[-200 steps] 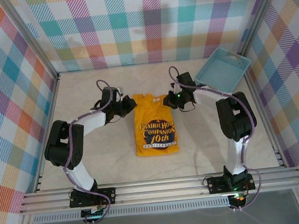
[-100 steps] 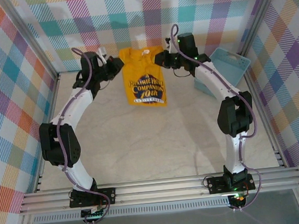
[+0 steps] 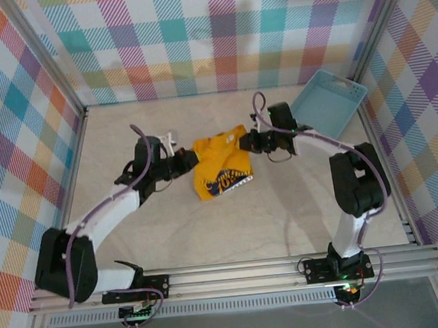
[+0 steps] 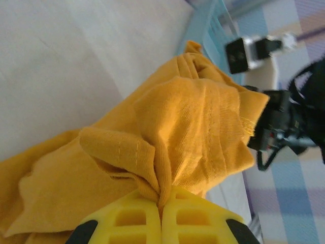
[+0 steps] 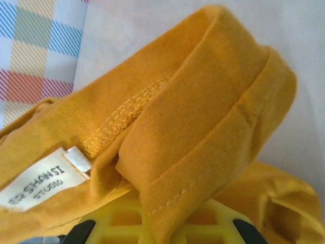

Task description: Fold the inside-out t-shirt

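The shirt (image 3: 221, 171) is bunched at mid-table, its top edge strung between the grippers. The left gripper (image 3: 191, 159) pinches the 9 o'clock end. The right gripper (image 3: 245, 141) pinches the 3 o'clock end, by the label (image 5: 38, 185). Bare table (image 3: 284, 212) spreads from 4 to 8 o'clock. The basket (image 3: 327, 104) sits at 2 o'clock, apart from the shirt.

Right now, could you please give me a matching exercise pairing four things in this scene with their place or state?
Things: 1 t-shirt; 2 basket; 3 left gripper; 4 white label.
Descriptions: a far right corner of the table; b sewn beside a seam; c crumpled into a bunch; d shut on orange cloth.
Pairs: 1-c, 2-a, 3-d, 4-b.
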Controlling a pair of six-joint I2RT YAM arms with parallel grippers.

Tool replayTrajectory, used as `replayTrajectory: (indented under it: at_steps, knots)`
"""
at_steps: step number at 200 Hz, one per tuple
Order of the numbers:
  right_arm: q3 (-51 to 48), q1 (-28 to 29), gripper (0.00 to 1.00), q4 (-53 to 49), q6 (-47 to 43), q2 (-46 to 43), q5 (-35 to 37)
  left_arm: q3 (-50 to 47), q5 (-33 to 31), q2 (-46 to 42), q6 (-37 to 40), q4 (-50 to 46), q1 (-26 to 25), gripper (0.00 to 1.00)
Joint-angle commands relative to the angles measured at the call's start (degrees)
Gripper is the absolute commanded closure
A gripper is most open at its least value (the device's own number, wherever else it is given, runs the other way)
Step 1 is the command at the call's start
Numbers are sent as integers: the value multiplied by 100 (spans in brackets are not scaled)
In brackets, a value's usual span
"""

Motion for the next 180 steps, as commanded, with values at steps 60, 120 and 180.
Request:
replayTrajectory:
  at_steps: [60,120,180]
  knots:
    - [-720,54,100,81,-130,-1529,170,-337,-782,-1219,86,-621,9,100]
    - [-1285,49,100,2200,-1259,-1695,-682,-134,-154,-859,633,264,125,100]
    - [217,-250,100,2333,-3077,-499,-1788,978,300,475,1812,1406,564,100]
